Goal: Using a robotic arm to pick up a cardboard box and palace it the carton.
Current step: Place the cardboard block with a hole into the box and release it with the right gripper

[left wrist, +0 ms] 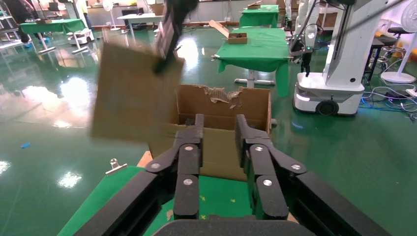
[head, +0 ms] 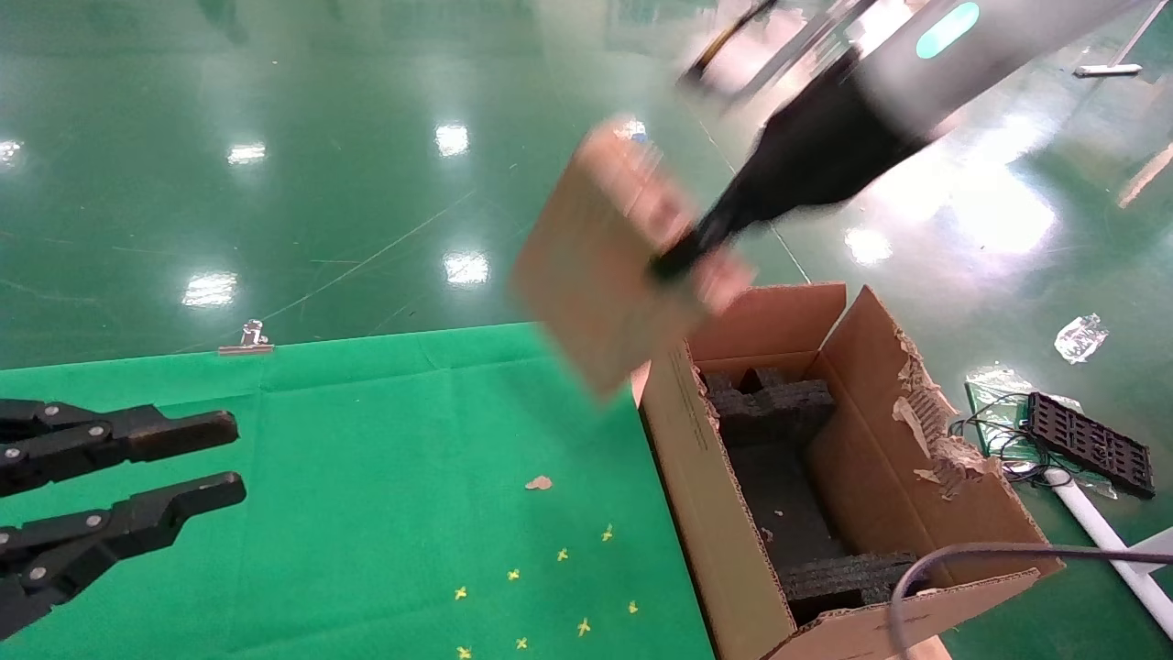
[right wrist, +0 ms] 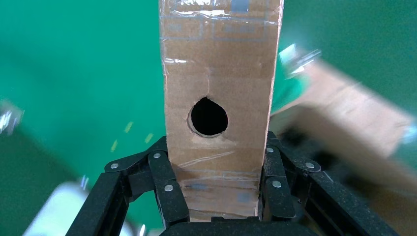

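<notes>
My right gripper (head: 683, 259) is shut on the flat brown cardboard box (head: 600, 261) and holds it tilted in the air, above the green table and just left of the carton's far end. In the right wrist view the box (right wrist: 219, 73) stands between the fingers (right wrist: 167, 179), its narrow taped side with a round hole facing the camera. The carton (head: 706, 477) stands open at the table's right edge, lined with black foam, one flap torn; it also shows in the left wrist view (left wrist: 221, 105). The held box shows there too (left wrist: 130, 93). My left gripper (head: 215, 463) is open and empty at the left.
The green cloth table (head: 367, 477) has small yellow marks and a paper scrap (head: 539, 482). A metal clip (head: 246, 339) sits on its far edge. A black grid part (head: 1090, 442), cables and a white tube lie on the floor right of the carton.
</notes>
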Motion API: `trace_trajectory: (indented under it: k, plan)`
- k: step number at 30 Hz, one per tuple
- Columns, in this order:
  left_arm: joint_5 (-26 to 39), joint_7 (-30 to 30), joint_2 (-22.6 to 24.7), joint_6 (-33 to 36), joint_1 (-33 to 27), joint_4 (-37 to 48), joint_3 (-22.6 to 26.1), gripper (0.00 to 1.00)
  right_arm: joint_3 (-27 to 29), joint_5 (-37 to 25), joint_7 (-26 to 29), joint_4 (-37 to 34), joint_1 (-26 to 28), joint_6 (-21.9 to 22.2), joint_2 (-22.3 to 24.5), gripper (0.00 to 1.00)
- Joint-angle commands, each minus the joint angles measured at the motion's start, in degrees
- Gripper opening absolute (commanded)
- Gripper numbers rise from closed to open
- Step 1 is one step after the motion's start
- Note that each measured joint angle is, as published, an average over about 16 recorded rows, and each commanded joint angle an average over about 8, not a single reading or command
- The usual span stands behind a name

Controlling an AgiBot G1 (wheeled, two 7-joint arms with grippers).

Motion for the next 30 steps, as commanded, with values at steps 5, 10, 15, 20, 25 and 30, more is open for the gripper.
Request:
trace_trajectory:
  k: [5,10,15,20,25,30]
  plan:
    - [-0.02,0.01,-0.01,-0.01,0.0,0.0,0.02,0.0,0.5,-1.64,-4.16,-7.1,6.6,0.26,4.77,0.0]
    - [-0.03,0.02,-0.02,-0.02,-0.01,0.0,0.04,0.0,-1.54,-4.74,-4.46,-11.2,7.96,-1.33,7.58,0.0]
    - [-0.04,0.03,-0.02,-0.03,-0.01,0.0,0.06,0.0,-3.86,-6.76,-3.88,-12.97,5.85,-2.75,10.49,0.0]
    - [-0.05,0.04,-0.03,-0.03,-0.02,0.0,0.08,0.35,-5.94,-7.76,-2.85,-13.43,2.07,-2.68,12.77,0.0]
    - [-0.07,0.05,-0.04,-0.04,-0.02,0.0,0.09,0.97,-7.21,-8.19,-1.98,-14.33,-1.8,-1.99,13.46,0.0]
    - [-0.08,0.06,-0.05,-0.05,-0.02,0.0,0.11,1.0,-7.83,-8.33,-1.36,-16.01,-5.01,-1.22,12.98,0.0]
